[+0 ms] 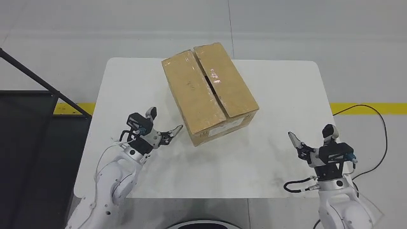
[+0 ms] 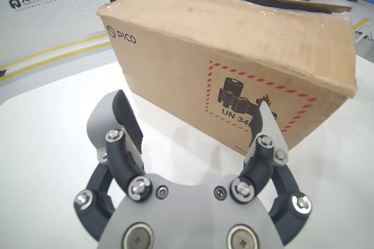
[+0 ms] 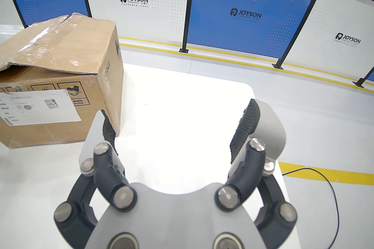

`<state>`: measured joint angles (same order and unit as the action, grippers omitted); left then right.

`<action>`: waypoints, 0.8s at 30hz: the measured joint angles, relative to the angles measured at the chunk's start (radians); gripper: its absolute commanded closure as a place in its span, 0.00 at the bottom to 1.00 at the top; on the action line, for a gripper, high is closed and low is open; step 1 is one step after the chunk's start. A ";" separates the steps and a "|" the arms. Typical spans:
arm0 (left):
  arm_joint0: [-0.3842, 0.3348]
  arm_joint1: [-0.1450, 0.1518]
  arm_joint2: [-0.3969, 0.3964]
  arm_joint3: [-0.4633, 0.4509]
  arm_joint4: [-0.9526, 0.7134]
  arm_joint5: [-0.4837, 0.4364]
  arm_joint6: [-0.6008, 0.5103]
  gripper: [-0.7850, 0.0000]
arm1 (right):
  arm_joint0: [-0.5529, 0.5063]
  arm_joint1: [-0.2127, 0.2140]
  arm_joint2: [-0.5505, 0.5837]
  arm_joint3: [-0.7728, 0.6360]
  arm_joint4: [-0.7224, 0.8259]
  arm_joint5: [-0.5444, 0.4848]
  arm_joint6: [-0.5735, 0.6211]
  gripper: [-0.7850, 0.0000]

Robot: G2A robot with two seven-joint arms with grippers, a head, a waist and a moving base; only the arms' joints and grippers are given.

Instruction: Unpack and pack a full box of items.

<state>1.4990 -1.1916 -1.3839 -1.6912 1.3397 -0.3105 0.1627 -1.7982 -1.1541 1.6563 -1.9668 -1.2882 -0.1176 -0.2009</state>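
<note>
A brown cardboard box (image 1: 210, 92) stands in the middle of the white table (image 1: 280, 102), turned at an angle, its two top flaps folded down with a seam along the middle. In the left wrist view the box (image 2: 233, 54) shows a side with a red-dashed label, and one flap stands slightly raised. My left gripper (image 1: 165, 122) is open at the box's near left corner, a short way off it, nothing between its fingers (image 2: 128, 116). My right gripper (image 1: 310, 137) hangs open over the table's near right part, well clear of the box (image 3: 58, 69).
Bare table top lies between the two grippers in front of the box and along the right side. A black cable (image 1: 375, 117) runs over the floor to the right of the table. Yellow floor lines (image 1: 369, 108) and fence panels (image 3: 245, 10) lie beyond.
</note>
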 measured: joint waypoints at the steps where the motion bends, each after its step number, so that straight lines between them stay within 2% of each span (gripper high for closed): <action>1: 0.002 0.000 -0.001 -0.001 0.001 -0.004 -0.001 0.00 | 0.000 0.000 0.000 0.000 0.000 0.000 0.000 0.00; 16: -0.061 -0.020 0.117 0.009 0.003 0.035 -0.035 0.00 | 0.000 0.000 0.000 0.000 0.000 0.000 0.000 0.00; 24: -0.095 -0.028 0.169 0.007 -0.004 0.021 -0.055 0.00 | 0.000 0.000 0.000 0.000 0.000 0.000 0.000 0.00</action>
<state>1.4045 -1.2198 -1.2151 -1.6838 1.3356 -0.2897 0.1075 -1.7982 -1.1541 1.6563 -1.9668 -1.2882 -0.1176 -0.2009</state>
